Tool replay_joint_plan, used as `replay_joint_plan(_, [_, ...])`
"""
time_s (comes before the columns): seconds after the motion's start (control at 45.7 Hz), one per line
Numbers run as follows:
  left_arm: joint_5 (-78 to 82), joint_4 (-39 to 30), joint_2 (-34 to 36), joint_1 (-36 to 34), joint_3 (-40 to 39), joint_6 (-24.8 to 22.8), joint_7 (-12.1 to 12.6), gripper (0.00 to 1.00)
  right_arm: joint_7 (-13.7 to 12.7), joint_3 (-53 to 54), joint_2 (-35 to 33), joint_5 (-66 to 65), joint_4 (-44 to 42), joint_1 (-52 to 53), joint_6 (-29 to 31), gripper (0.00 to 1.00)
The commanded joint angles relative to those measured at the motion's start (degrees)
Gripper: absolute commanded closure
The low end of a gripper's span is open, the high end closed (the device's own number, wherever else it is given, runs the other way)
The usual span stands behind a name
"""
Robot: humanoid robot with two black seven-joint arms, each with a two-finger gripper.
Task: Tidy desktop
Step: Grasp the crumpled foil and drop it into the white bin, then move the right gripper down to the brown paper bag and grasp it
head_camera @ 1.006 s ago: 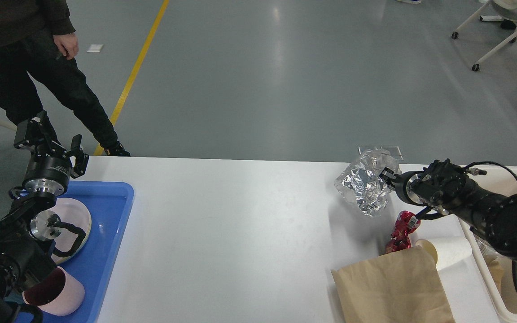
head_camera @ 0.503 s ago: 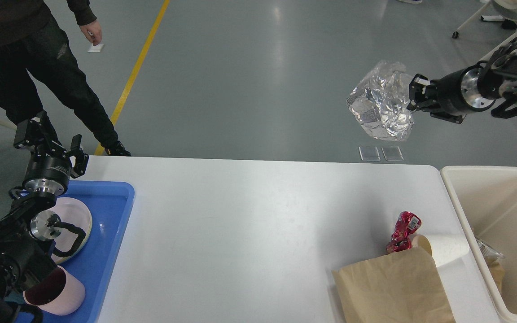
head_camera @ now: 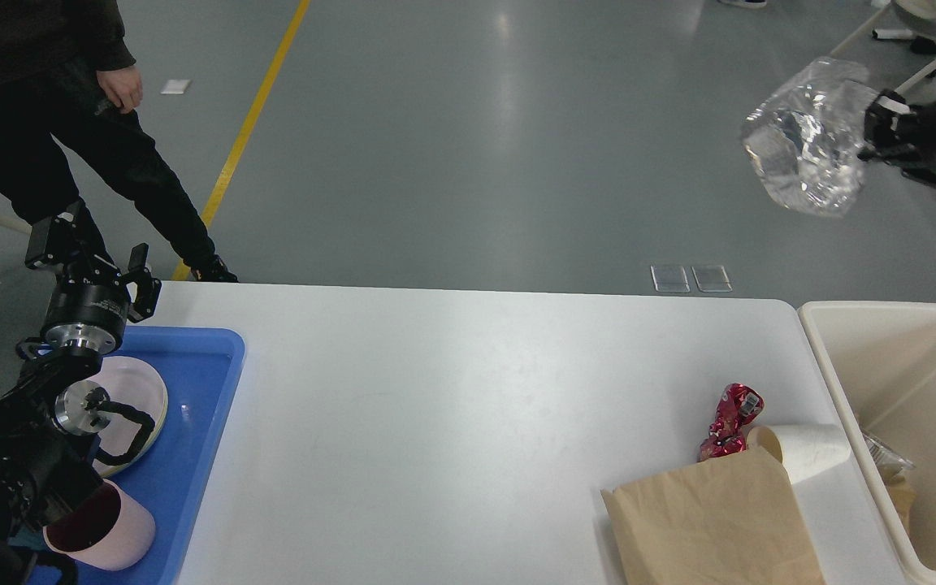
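Observation:
The white desktop [head_camera: 452,406] fills the lower part of the head view. My right gripper [head_camera: 877,128] is high at the top right, off the table's far right corner, shut on a crumpled silver foil bag [head_camera: 805,150] that hangs in the air to its left. At the desktop's right front lie a red wrapper [head_camera: 728,418], a white paper cup [head_camera: 805,461] on its side and a brown paper bag [head_camera: 712,524]. My left gripper [head_camera: 94,253] stands open over the far end of the blue tray [head_camera: 200,422], holding nothing.
A cream bin [head_camera: 850,406] with some scraps inside stands against the desktop's right edge. The blue tray holds a pale plate [head_camera: 139,390] and a pink cup [head_camera: 106,528]. A person [head_camera: 54,122] stands at the far left; chair legs [head_camera: 935,57] show at the top right.
My right gripper has lifted the foil bag off the desktop and carried it up and to the right. The left arm has not moved. The person's hand shifted.

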Motion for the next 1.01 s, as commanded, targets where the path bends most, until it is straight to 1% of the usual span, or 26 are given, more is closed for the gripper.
replay_joint_plan(0.0, [0.0,0.0,0.0,0.0,0.0,0.1,0.1,0.04,0.1,0.6,-1.2,0.1,-8.9,-11.9,-5.2,1.00])
replay_joint_plan(0.087, [0.0,0.0,0.0,0.0,0.0,0.0,0.0,0.04,0.1,0.9,-1.4,0.7,-13.0,-19.7,-8.9,1.00])
replay_joint_plan(0.219, [0.0,0.0,0.0,-0.1,0.0,0.0,0.0,0.04,0.1,1.3,-1.3,1.0,-16.5,-29.1,-12.8,1.00])
replay_joint_plan(0.262, [0.0,0.0,0.0,0.0,-0.1,0.0,0.0,0.04,0.1,1.9,-1.3,1.0,-17.8,-32.1,-13.7,0.81])
replay_joint_plan(0.284, [0.0,0.0,0.0,0.0,0.0,0.0,0.0,0.04,0.2,2.4,-1.3,1.0,-18.2,-33.7,-14.0,0.65])
replay_joint_plan(0.306, [0.0,0.0,0.0,0.0,0.0,0.1,0.0,0.04,0.2,2.6,-1.3,1.0,-18.7,-35.2,-14.1,0.47])
replay_joint_plan(0.328, [0.0,0.0,0.0,0.0,0.0,0.0,0.0,0.04,0.3,3.0,-1.3,1.0,-19.0,-36.7,-14.6,0.26])
replay_joint_plan(0.35, [0.0,0.0,0.0,0.0,0.0,0.0,0.0,0.04,0.4,3.3,-1.3,0.9,-19.4,-38.2,-14.8,0.09])
replay_joint_plan(0.372, [0.0,0.0,0.0,0.0,0.0,0.1,0.0,0.04,0.5,3.6,-0.9,0.9,-19.8,-39.5,-15.1,0.00])
replay_joint_plan(0.59, [0.0,0.0,0.0,0.0,-0.1,0.0,0.0,0.04,0.6,4.1,2.1,0.9,-20.0,-46.6,-15.5,0.00])
replay_joint_plan(0.743, [0.0,0.0,0.0,0.0,0.0,0.1,0.0,0.04,0.6,4.0,3.5,1.0,-18.5,-45.4,-15.0,0.00])
replay_joint_plan(0.831, [0.0,0.0,0.0,0.0,0.0,0.0,0.1,0.04,0.6,3.9,4.4,1.0,-15.8,-39.2,-14.3,0.00])
replay_joint_plan(0.984, [0.0,0.0,0.0,0.0,0.0,0.1,0.0,0.04,0.6,0.4,4.3,1.0,-5.3,-25.3,-13.1,0.00])
